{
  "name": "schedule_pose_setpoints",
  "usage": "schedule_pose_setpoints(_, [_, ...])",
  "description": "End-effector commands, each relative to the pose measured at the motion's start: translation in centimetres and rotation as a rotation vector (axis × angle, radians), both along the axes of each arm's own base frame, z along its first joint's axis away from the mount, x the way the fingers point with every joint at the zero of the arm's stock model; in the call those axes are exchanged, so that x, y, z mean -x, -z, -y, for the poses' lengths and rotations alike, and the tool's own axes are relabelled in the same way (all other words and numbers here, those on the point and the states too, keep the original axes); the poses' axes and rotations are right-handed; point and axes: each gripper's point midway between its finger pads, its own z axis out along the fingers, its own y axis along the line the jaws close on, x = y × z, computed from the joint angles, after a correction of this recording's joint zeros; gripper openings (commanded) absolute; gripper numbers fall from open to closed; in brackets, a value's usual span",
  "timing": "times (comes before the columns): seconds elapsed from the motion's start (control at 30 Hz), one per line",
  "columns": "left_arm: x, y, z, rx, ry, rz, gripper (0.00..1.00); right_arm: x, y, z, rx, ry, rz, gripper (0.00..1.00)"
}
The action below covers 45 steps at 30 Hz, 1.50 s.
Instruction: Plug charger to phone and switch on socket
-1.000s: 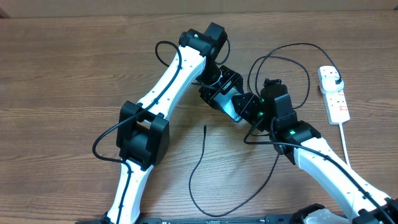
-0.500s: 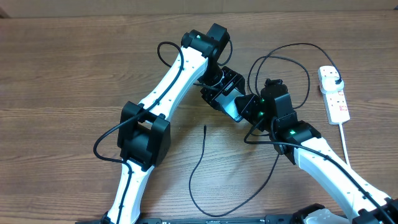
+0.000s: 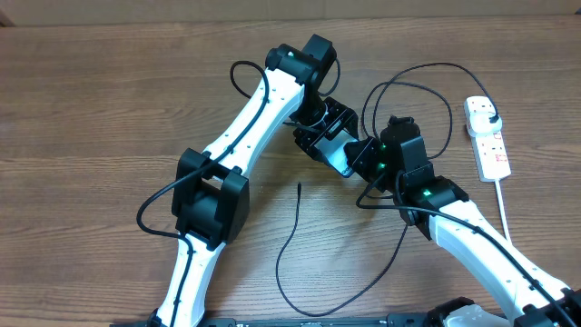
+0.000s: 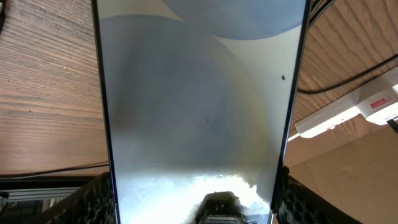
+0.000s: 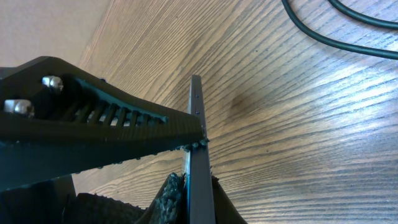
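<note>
Above wood-grain table (image 3: 91,109), left gripper (image 3: 325,141) and right gripper (image 3: 363,156) both pinch phone (image 4: 199,93)

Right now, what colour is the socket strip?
The socket is white with red markings; overhead shows it best.

A robotics lab, seemingly. Two white-and-black arms (image 3: 250,113) reach from 6 o'clock over a wood-grain table (image 3: 82,100), a power strip (image 3: 487,136) at 3 o'clock.

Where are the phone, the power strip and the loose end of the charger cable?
phone (image 4: 199,93), left wrist view, middle of its screen.
power strip (image 3: 493,150), overhead view, middle of its white body.
charger cable (image 3: 300,186), overhead view, its free connector tip.
</note>
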Motion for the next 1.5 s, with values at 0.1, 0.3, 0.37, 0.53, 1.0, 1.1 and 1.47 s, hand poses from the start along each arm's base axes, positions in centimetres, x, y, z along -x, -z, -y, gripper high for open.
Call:
schedule_pose_setpoints(0.1, [-0.5,-0.2,-0.2,-0.037,0.007,0.05,0.81,-0.4,-0.6,-0.1,0.024,-0.021,0.034,0.07])
schedule_pose_setpoints(0.3, [-0.8,0.0,-0.7,-0.046,0.021,0.072,1.0,-0.4,-0.6,-0.2,0.024,-0.022,0.034,0.06])
schedule_pose_setpoints(0.37, [-1.4,-0.1,-1.3,-0.038,0.031,0.087,1.0,-0.4,-0.7,-0.2,0.023,-0.022,0.035,0.06])
schedule_pose_setpoints(0.53, [-2.8,-0.7,-3.8,-0.032,0.025,0.105,1.0,-0.6,-0.9,-0.2,-0.021,0.016,0.023,0.06])
schedule_pose_setpoints(1.0, [-7.9,-10.6,-14.7,0.008,-0.078,0.312,1.0,-2.8,-7.8,-4.0,-0.717,0.268,-0.105,0.04])
schedule_pose_setpoints(1.1, [-8.5,-12.6,-14.6,0.043,-0.084,0.375,1.0,-3.2,-10.4,-4.8,-0.907,0.289,-0.14,0.04])
schedule_pose_setpoints(1.47, [-9.8,-15.0,-10.7,0.141,-0.025,0.522,1.0,-3.5,-15.1,-5.6,-1.176,0.271,-0.17,0.04])
